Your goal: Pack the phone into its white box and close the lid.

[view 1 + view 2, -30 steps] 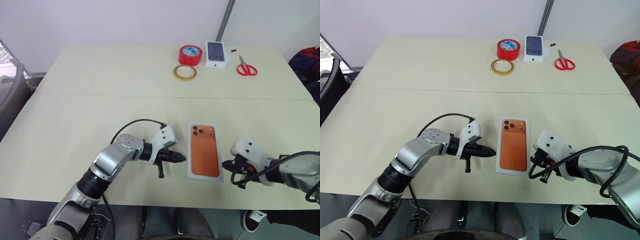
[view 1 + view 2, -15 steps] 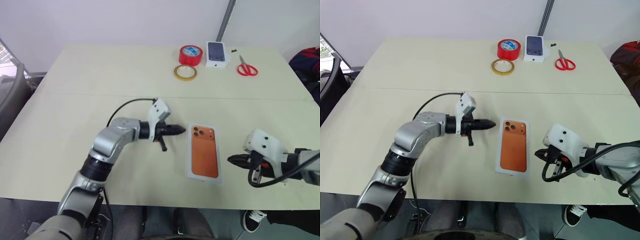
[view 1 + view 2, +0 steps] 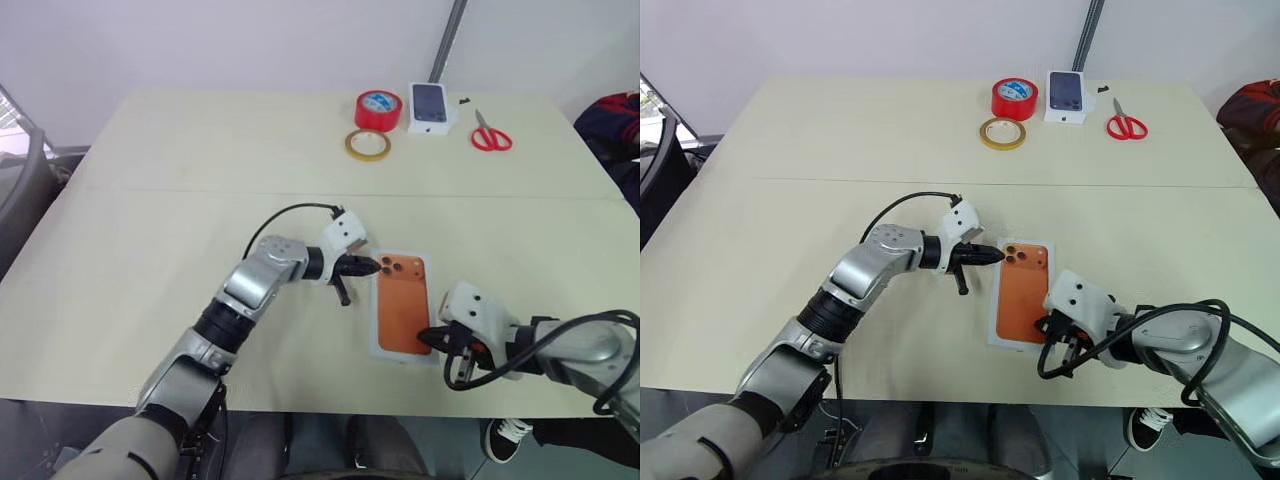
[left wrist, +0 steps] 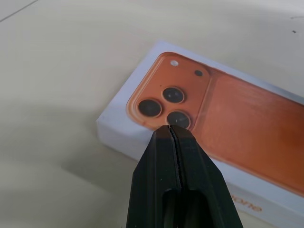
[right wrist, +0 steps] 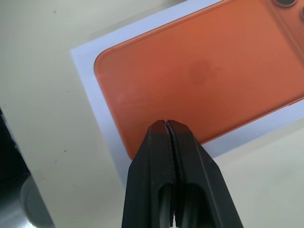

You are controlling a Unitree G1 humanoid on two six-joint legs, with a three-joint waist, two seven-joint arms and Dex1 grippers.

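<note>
The lid (image 3: 403, 305), white with an orange phone printed on its top, lies flat on the table near the front edge. The phone and the white box are hidden; only the lid's top and its white side wall (image 4: 124, 135) show. My left gripper (image 3: 374, 267) is shut, its tip at the lid's far left corner, over the printed camera lenses (image 4: 166, 102). My right gripper (image 3: 424, 338) is also shut, its tip over the lid's near right part (image 5: 199, 71). Neither one holds anything.
At the table's far side stand a red tape roll (image 3: 379, 104), a tan tape ring (image 3: 368, 146), a small white box printed with a dark phone (image 3: 431, 103) and red scissors (image 3: 490, 133). The table's front edge runs just below the lid.
My left gripper has moved right and away from me, up to the lid's far left corner. My right gripper swung out to the right, then came back left onto the lid's near right part.
</note>
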